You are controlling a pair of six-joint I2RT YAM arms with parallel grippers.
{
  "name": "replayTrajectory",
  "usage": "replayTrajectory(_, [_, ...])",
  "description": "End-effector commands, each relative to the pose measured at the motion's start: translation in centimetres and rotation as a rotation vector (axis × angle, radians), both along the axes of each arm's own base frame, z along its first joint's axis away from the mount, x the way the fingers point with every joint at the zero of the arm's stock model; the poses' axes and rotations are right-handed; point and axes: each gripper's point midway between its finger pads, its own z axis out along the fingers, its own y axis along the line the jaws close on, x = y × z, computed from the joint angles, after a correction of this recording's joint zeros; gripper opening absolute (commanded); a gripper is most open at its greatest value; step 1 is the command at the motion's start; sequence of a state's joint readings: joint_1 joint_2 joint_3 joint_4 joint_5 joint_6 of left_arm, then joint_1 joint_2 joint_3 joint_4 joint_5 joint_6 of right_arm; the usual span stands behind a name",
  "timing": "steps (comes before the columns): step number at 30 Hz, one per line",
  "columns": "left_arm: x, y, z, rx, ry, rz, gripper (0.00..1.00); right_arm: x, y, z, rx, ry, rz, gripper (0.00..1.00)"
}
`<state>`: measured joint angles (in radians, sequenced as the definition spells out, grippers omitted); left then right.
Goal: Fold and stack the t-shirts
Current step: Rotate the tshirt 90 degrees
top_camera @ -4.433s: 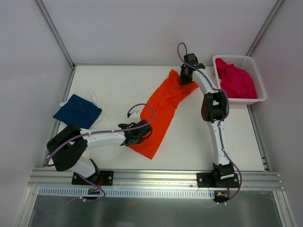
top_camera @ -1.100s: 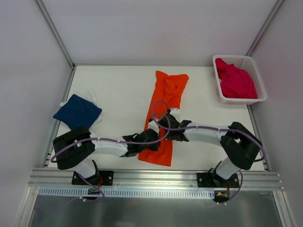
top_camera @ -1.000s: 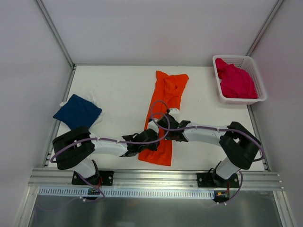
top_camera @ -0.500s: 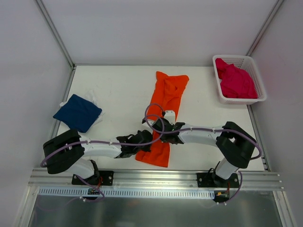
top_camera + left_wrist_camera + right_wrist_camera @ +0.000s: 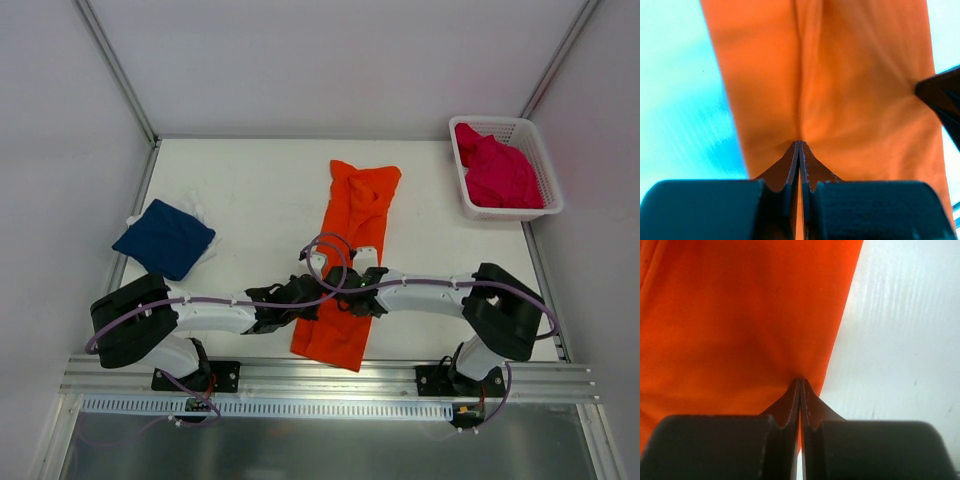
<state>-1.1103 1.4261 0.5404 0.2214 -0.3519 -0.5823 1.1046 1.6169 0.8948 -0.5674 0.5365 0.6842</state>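
The bright orange t-shirt (image 5: 362, 200) lies as a long narrow strip down the middle of the table, its near end close to the front edge. My left gripper (image 5: 305, 297) is shut on it near the strip's left edge, with orange cloth (image 5: 850, 75) pinched between the jaws (image 5: 799, 143). My right gripper (image 5: 345, 300) is shut on the same shirt (image 5: 740, 305) near its right edge (image 5: 800, 380), beside the left one. The navy t-shirt (image 5: 165, 237) lies folded at the left. The magenta t-shirt (image 5: 497, 170) sits crumpled in the basket.
The white mesh basket (image 5: 548, 195) stands at the back right corner. A bit of white cloth (image 5: 200, 212) shows under the navy shirt. Metal frame rails run along the table's sides and front edge (image 5: 330, 375). Bare table (image 5: 905, 330) lies right of the orange strip.
My right gripper has drawn back toward the near edge, still holding the orange shirt. The shirt has slid nearer and lies straighter; its near end now reaches further toward the front rail.
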Motion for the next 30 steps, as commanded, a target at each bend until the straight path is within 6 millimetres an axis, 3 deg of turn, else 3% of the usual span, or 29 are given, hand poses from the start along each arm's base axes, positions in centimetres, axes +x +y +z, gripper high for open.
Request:
replayTrajectory(1, [0.8,0.4,0.7,-0.020,-0.032,0.028,0.00,-0.6,-2.3,1.1,-0.065,-0.030,-0.031,0.01])
replayTrajectory(10, [0.6,1.3,1.0,-0.029,-0.042,0.046,0.00,3.3,1.4,10.5,0.054,-0.226,0.075,0.01])
replayTrajectory(15, [1.3,1.1,3.2,-0.065,-0.092,0.057,0.00,4.7,2.5,12.7,0.064,-0.273,0.104,0.01])
replayTrajectory(18, [2.1,-0.2,5.8,-0.114,-0.122,0.037,0.00,5.8,2.8,12.3,0.078,-0.278,0.102,0.01])
replayTrajectory(23, [3.4,-3.4,9.3,-0.228,-0.158,-0.029,0.00,7.6,2.7,9.3,0.133,-0.224,0.054,0.00])
replayTrajectory(26, [4.4,-5.3,10.1,-0.299,-0.149,-0.080,0.00,8.6,1.8,7.0,0.138,-0.184,0.015,0.00])
replayTrajectory(28, [5.0,-6.2,9.1,-0.321,-0.103,-0.118,0.00,9.3,1.3,5.8,0.140,-0.166,-0.010,0.00])
replayTrajectory(29, [5.6,-6.9,9.7,-0.353,-0.111,-0.130,0.00,9.4,1.2,4.9,0.135,-0.145,-0.014,0.00])
replayTrajectory(30, [5.9,-7.2,8.4,-0.340,-0.083,-0.134,0.00,9.6,1.2,4.5,0.137,-0.140,-0.019,0.01])
